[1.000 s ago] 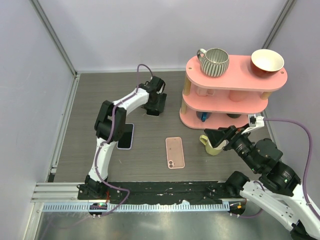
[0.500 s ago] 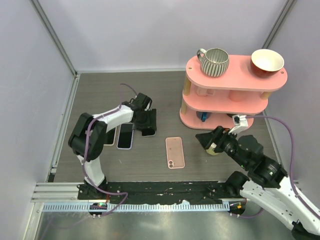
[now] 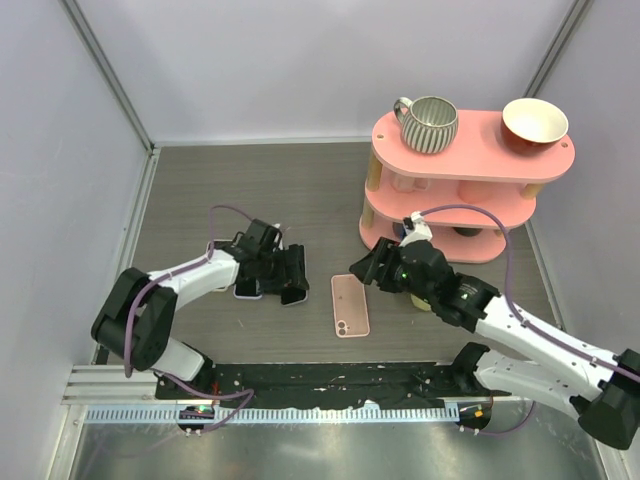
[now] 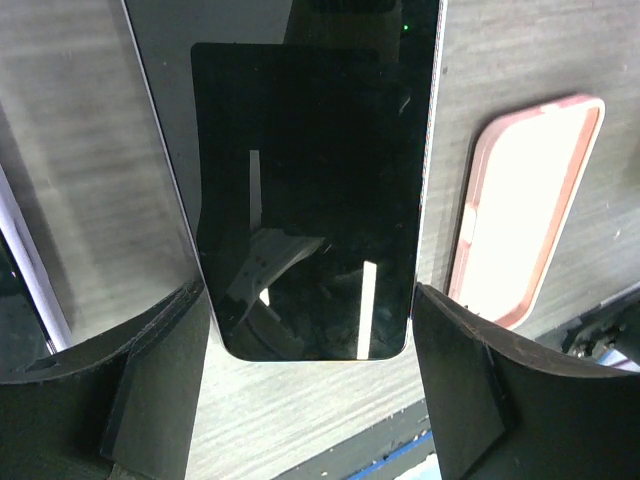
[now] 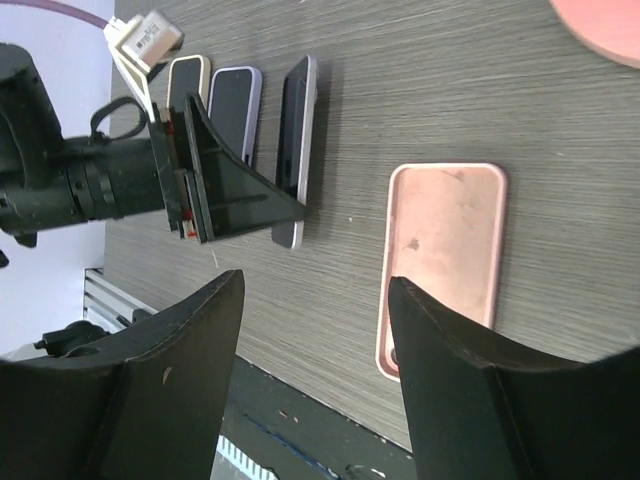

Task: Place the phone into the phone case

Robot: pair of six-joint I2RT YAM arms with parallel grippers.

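Note:
The pink phone case [image 3: 350, 305] lies open side up in the middle of the table. It also shows in the right wrist view [image 5: 445, 255] and the left wrist view [image 4: 520, 210]. A dark-screened phone [image 4: 310, 200] with a silver edge is held tilted left of the case; in the right wrist view [image 5: 297, 150] it is the nearest of three phones. My left gripper [image 3: 290, 278] holds this phone, and in its wrist view [image 4: 310, 300] its fingers grip the phone near its end, by both long edges. My right gripper [image 3: 367, 265] hangs open and empty over the case's far end [image 5: 315, 330].
A lavender phone [image 5: 230, 110] and a cream-cased phone [image 5: 185, 90] lie just left of the dark phone. A pink three-tier shelf [image 3: 470, 150] at the right back holds a striped mug [image 3: 430, 122] and a bowl [image 3: 535, 122]. A yellow mug [image 3: 425, 300] stands behind my right arm.
My left gripper has swung from the far middle toward me, carrying the dark phone. My right arm has moved left from the yellow mug to the case's far end.

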